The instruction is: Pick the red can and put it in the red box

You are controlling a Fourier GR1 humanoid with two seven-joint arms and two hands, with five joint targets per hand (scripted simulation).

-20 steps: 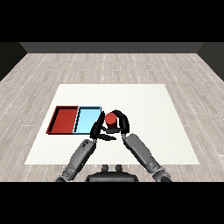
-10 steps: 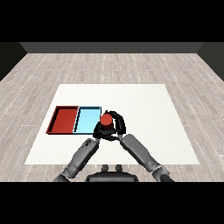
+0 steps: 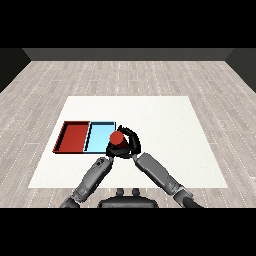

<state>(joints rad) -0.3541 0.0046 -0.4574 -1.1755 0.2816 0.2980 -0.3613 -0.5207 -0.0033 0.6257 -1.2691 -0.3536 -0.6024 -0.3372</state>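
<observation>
Far to the left of both hands on the white table point(image 3: 165, 112) lies the shallow red rectangular tray point(image 3: 74, 137), with the light blue rectangular tray point(image 3: 99, 136) touching its right side. Beside the blue tray's right edge sits the black left hand point(image 3: 111, 150); whether its fingers are open cannot be told. Just right of it, the black right hand point(image 3: 131, 143) curls round the small red cylindrical can point(image 3: 117, 138), holding it.

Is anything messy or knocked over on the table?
Nothing stands out. The red tray and light blue tray lie straight, side by side. The right hand curls round the red can at the blue tray's right edge; it is not in the red tray yet.
</observation>
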